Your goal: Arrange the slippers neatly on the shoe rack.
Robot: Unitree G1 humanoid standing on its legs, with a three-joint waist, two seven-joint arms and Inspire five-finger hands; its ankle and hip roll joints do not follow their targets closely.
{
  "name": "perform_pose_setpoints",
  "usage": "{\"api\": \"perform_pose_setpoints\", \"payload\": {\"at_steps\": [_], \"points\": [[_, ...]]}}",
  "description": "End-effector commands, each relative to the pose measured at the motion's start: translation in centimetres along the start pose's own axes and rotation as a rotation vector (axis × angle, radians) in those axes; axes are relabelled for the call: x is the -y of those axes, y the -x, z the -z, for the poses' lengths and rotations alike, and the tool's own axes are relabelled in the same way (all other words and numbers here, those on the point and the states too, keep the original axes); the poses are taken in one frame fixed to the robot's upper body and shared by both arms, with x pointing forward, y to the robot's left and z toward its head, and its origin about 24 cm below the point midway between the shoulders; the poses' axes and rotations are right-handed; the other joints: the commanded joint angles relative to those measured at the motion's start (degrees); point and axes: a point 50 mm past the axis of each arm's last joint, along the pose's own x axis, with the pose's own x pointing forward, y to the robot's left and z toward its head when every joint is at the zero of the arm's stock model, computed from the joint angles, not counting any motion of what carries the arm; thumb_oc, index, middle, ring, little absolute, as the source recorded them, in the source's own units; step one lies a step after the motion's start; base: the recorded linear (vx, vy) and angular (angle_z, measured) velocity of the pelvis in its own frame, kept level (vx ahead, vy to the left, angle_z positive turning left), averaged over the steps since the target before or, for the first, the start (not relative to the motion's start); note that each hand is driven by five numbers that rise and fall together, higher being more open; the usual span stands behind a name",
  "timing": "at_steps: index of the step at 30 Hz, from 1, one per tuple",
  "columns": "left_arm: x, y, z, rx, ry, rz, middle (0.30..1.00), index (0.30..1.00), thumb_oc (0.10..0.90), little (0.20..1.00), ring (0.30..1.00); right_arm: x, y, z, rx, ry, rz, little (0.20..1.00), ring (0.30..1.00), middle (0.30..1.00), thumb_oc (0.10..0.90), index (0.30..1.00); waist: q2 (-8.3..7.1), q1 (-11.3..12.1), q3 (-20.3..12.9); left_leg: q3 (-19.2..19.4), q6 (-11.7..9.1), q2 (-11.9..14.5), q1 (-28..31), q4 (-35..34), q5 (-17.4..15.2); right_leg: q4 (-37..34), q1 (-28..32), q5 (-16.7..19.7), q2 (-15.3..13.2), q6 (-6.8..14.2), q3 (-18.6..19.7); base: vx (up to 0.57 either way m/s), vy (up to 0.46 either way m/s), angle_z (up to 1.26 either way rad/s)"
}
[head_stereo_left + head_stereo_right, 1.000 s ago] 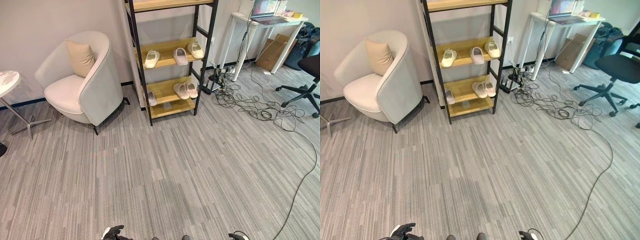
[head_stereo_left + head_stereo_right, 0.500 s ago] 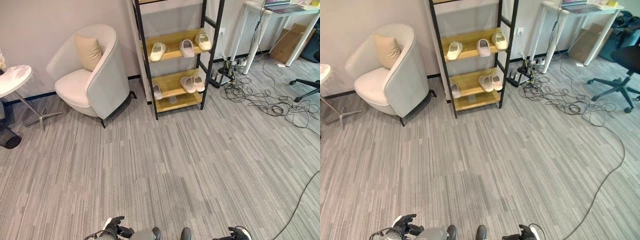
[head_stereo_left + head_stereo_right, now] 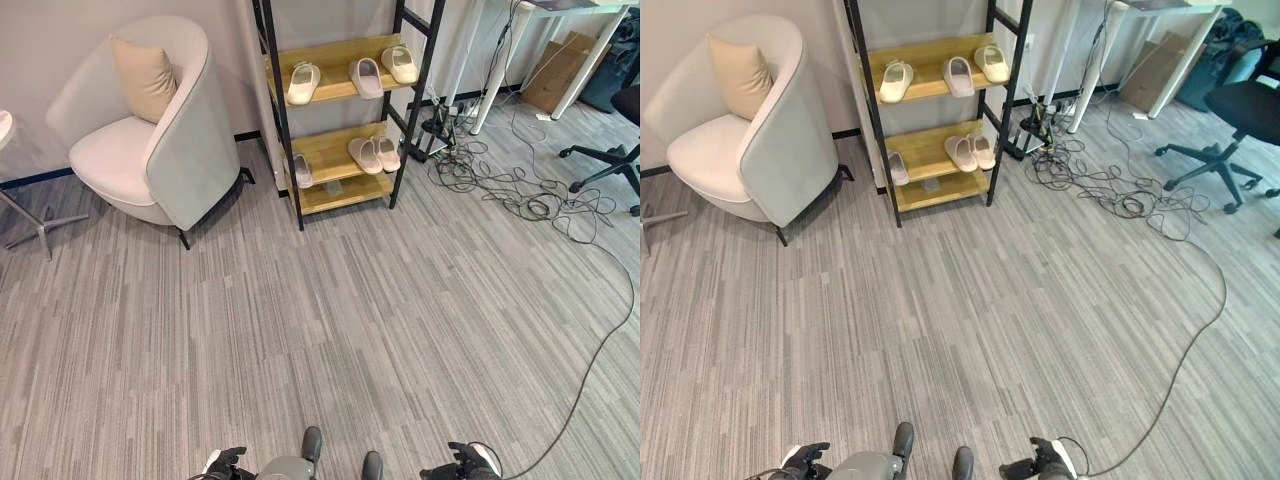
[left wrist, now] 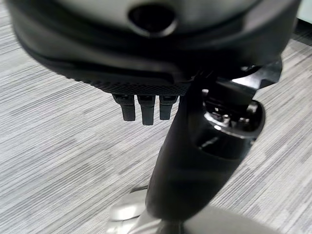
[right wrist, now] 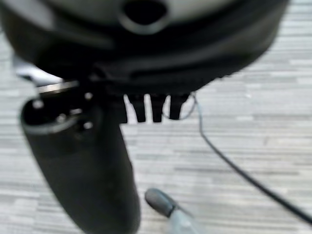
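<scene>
The shoe rack (image 3: 328, 150), black-framed with wooden shelves, stands against the far wall. Three pale slippers lie spaced apart on one shelf: left (image 3: 303, 82), middle (image 3: 366, 76) and right (image 3: 400, 63). On the shelf below, a pair (image 3: 373, 154) lies side by side, and a single slipper (image 3: 303, 172) rests at the left end. My left hand (image 3: 225, 465) and right hand (image 3: 462, 465) hang low, far from the rack. Each wrist view shows relaxed fingers (image 4: 142, 109) (image 5: 156, 109) over bare carpet, holding nothing.
A white armchair (image 3: 150, 150) with a beige cushion stands left of the rack. Tangled cables (image 3: 520, 195) sprawl on the carpet to the right, near a white desk leg (image 3: 495, 75) and an office chair (image 3: 615, 150). Open grey carpet lies between me and the rack.
The whole picture has shifted as the camera moved; the rack now sits higher in view. The slippers keep their places on the shelves. Both hands stay low and empty.
</scene>
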Motion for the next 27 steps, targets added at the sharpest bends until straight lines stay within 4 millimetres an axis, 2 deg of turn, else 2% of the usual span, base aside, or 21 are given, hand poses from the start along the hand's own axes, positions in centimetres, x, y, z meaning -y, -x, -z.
{"api": "perform_pose_setpoints", "payload": {"at_steps": [1, 2, 3, 4, 6, 8, 9, 10, 12, 13, 14, 15, 17, 19, 20, 21, 23, 24, 25, 26, 27], "points": [[-1.4, -0.3, -1.4, 0.05, -0.025, -0.027, 0.9, 0.9, 0.8, 0.9, 0.9, 1.3, -0.2, -1.4, 0.065, 0.033, 0.031, 0.9, 0.9, 0.9, 0.8, 0.9, -2.81, 0.96, -1.41, -2.49, 1.01, -3.11, -6.53, 7.21, -2.9, 15.07, 2.77, -1.42, -0.06, 7.14, -2.41, 0.13, 0.135, -0.3], [-1.5, -0.4, -1.8, 0.061, -0.027, -0.034, 0.9, 0.9, 0.8, 0.9, 0.9, 1.5, -0.3, -2.2, 0.087, 0.026, 0.037, 0.9, 0.9, 0.9, 0.8, 0.9, -2.61, 0.23, -0.06, -2.37, 1.9, -3.15, -4.91, 7.48, -3.98, 21.59, 0.28, 2.72, -1.25, 9.2, -2.92, 0.11, 0.132, -0.36], [-1.7, -0.4, -2.0, 0.064, -0.025, -0.039, 0.9, 0.9, 0.8, 0.9, 0.9, 1.5, -0.3, -2.4, 0.093, 0.022, 0.039, 0.9, 0.9, 0.9, 0.8, 0.9, -1.57, -0.18, 0.02, -2.48, 2.15, -2.34, -4.21, 7.22, -4.23, 25.46, -1.89, 4.0, -1.56, 9.6, -3.93, 0.16, 0.155, -0.35], [-1.8, -0.4, -2.1, 0.066, -0.02, -0.043, 0.9, 0.9, 0.8, 0.9, 0.9, 1.5, -0.3, -2.5, 0.097, 0.017, 0.039, 0.9, 0.9, 0.9, 0.8, 0.9, -0.56, -0.9, 0.22, -2.7, 2.49, -1.73, -2.42, 6.47, -4.8, 29.44, -4.67, 3.76, -2.56, 9.29, -5.11, 0.2, 0.146, -0.22], [-1.8, -0.4, -2.0, 0.064, -0.016, -0.045, 0.9, 0.9, 0.8, 0.9, 0.9, 1.5, -0.3, -2.5, 0.097, 0.012, 0.04, 0.9, 0.9, 0.9, 0.8, 0.9, 0.52, -1.93, 0.43, -3.38, 2.81, -1.24, 0.74, 5.38, -6.14, 29.65, -8.04, 2.98, -4.83, 7.88, -7.73, 0.27, 0.091, 0.03], [-1.8, -0.4, -1.9, 0.058, -0.021, -0.042, 0.9, 0.9, 0.8, 0.9, 0.9, 1.4, -0.3, -2.5, 0.094, 0.009, 0.037, 0.9, 0.9, 0.9, 0.8, 0.9, 0.57, -2.71, 0.26, -4.06, 2.54, -1.12, 3.7, 3.81, -7.78, 22.56, -9.2, 1.25, -5.84, 6.51, -9.12, 0.41, -0.036, -0.05], [-1.7, -0.4, -1.7, 0.052, -0.03, -0.038, 0.9, 0.9, 0.8, 0.9, 0.9, 1.3, -0.3, -2.8, 0.106, 0.005, 0.032, 0.9, 0.9, 0.9, 0.8, 0.9, 0.01, -4.08, 0.27, -5.38, 2.05, -1.55, 6.27, 2.25, -8.83, 14.43, -11.62, 2.07, -5.11, 6.07, -7.62, 0.38, -0.067, -0.02], [-1.7, -0.4, -1.7, 0.052, -0.03, -0.037, 0.9, 0.9, 0.8, 0.9, 0.9, 1.3, -0.3, -2.8, 0.105, 0.006, 0.032, 0.9, 0.9, 0.9, 0.8, 0.9, 0.17, -4.11, 0.4, -5.42, 2.02, -1.37, 6.63, 2.1, -8.94, 14.26, -11.25, 2.02, -4.93, 6.05, -7.71, 0.39, -0.082, 0.1], [-1.6, -0.4, -1.8, 0.054, -0.04, -0.037, 0.9, 0.9, 0.8, 0.9, 0.9, 1.4, -0.3, -3.1, 0.114, -0.004, 0.033, 0.9, 0.9, 0.9, 0.8, 0.9, -0.66, -5.62, 0.43, -7.67, 1.38, -2.24, 8.44, 1.13, -9.98, 4.52, -13.48, 4.93, -3.92, 6.74, -3.07, 0.35, -0.1, 0.22], [-1.6, -0.4, -1.8, 0.053, -0.049, -0.039, 0.9, 0.9, 0.8, 0.9, 0.9, 1.6, -0.3, -3.1, 0.112, -0.004, 0.035, 0.9, 0.9, 0.9, 0.8, 0.9, -0.46, -6.46, 0.46, -8.54, 0.97, -1.82, 9.8, 0.38, -10.5, 1.33, -14.77, 6.66, -3.79, 7.29, -0.81, 0.69, -0.218, 0.38], [-1.2, -0.3, -1.4, 0.041, -0.058, -0.033, 0.9, 0.9, 0.8, 0.9, 0.9, 1.5, -0.3, -2.2, 0.084, -0.004, 0.036, 0.9, 0.9, 0.9, 0.8, 0.9, -0.62, -7.37, -0.8, -9.87, 0.14, -1.28, 12.72, 0.15, -12.98, -1.65, -13.47, 8.39, -3.58, 7.25, 0.19, 0.55, -0.168, 0.6], [-1.2, -0.3, -1.4, 0.041, -0.058, -0.033, 0.9, 0.9, 0.8, 0.9, 0.9, 1.5, -0.3, -2.2, 0.084, -0.003, 0.036, 0.9, 0.9, 0.9, 0.8, 0.9, -0.54, -7.4, -0.77, -9.89, 0.13, -1.21, 12.8, 0.15, -13.04, -1.7, -13.35, 8.39, -3.52, 7.24, 0.13, 0.66, -0.266, 0.78], [-0.8, -0.3, -1.2, 0.032, -0.046, -0.023, 0.9, 0.9, 0.8, 0.9, 0.9, 1.1, -0.2, -1.2, 0.057, -0.011, 0.028, 0.9, 0.9, 0.9, 0.8, 0.9, 0.12, -7.66, -2.31, -10.24, -2.99, 1.34, 11.47, 6.78, -9.5, -1.3, -11.03, 7.85, -2.02, 5.25, -1.72, 0.43, -0.243, 0.89], [-0.6, -0.3, -1.6, 0.047, -0.043, -0.015, 0.9, 0.9, 0.8, 0.9, 0.9, 1.4, -0.2, -1.3, 0.063, -0.024, 0.037, 0.9, 0.9, 0.9, 0.8, 0.9, -0.47, -7.32, -1.46, -7.02, -5.05, 2.5, 5.08, 20.28, -4.54, -2.89, -7.22, 6.33, -2.28, 3.97, -3.29, 0.2, -0.169, 0.79], [-0.6, -0.3, -1.6, 0.048, -0.043, -0.015, 0.9, 0.9, 0.8, 0.9, 0.9, 1.4, -0.2, -1.3, 0.063, -0.025, 0.037, 0.9, 0.9, 0.9, 0.8, 0.9, -0.34, -7.37, -1.47, -7.1, -5.08, 2.6, 4.74, 20.9, -4.87, -2.91, -7.25, 6.35, -2.16, 3.95, -3.38, 0.11, -0.159, 0.42], [-0.6, -0.4, -2.1, 0.065, -0.035, -0.015, 0.9, 0.9, 0.8, 0.9, 0.9, 1.6, -0.2, -1.6, 0.071, -0.035, 0.043, 0.9, 0.9, 0.9, 0.8, 0.9, -0.98, -6.87, -0.39, -5.5, -5.28, 3.44, 1.05, 28.31, -2.39, -3.18, -5.39, 5.74, -2.14, 2.72, -3.49, 0.11, -0.159, 0.06], [-0.8, -0.4, -3.1, 0.095, -0.017, -0.023, 0.9, 0.9, 0.8, 0.9, 0.9, 2.0, -0.3, -1.7, 0.071, -0.047, 0.06, 0.9, 0.9, 0.9, 0.8, 0.9, -1.97, -5.73, 1.27, -1.09, -4.75, 6.2, -3.72, 38.14, -1.12, -3.66, -2.45, 4.15, -2.34, 1.01, -4.62, 0.23, -0.254, -0.13], [-1.0, -0.5, -3.6, 0.114, -0.011, -0.032, 0.9, 0.9, 0.8, 0.9, 0.9, 2.3, -0.3, -1.5, 0.056, -0.058, 0.071, 0.9, 0.9, 0.9, 0.8, 0.9, -2.87, -4.72, 1.96, 2.45, -4.18, 7.72, -7.95, 40.11, -2.17, -4.27, 0.21, 2.33, -2.41, 0.32, -5.53, 0.23, -0.197, -0.05], [-1.0, -0.5, -3.6, 0.114, -0.012, -0.031, 0.9, 0.9, 0.8, 0.9, 0.9, 2.3, -0.3, -1.4, 0.055, -0.058, 0.072, 0.9, 0.9, 0.9, 0.8, 0.9, -2.62, -4.66, 2.1, 2.39, -4.18, 7.96, -7.91, 40.51, -2.51, -4.3, 0.42, 2.28, -2.18, 0.33, -5.55, 0.37, -0.137, 0.11], [-0.9, -0.5, -3.6, 0.109, -0.001, -0.032, 0.9, 0.9, 0.8, 0.9, 0.9, 2.2, -0.3, -1.5, 0.055, -0.075, 0.07, 0.9, 0.9, 0.9, 0.8, 0.9, -2.81, -3.82, 1.96, 3.81, -4.11, 6.86, -10.92, 36.84, -3.76, -5.5, 2.66, 1.21, -1.6, 0.72, -5.84, 0.32, -0.007, 0.19], [-0.8, -0.5, -3.5, 0.104, 0.003, -0.03, 0.9, 0.9, 0.8, 0.9, 0.9, 2.2, -0.3, -1.3, 0.053, -0.078, 0.072, 0.9, 0.9, 0.9, 0.8, 0.9, -2.61, -3.35, 2.03, 4.55, -3.73, 6.12, -11.47, 32.18, -4.82, -6.05, 3.65, 0.5, -1.19, 1.08, -6.18, 0.31, -0.013, 0.19]]}}
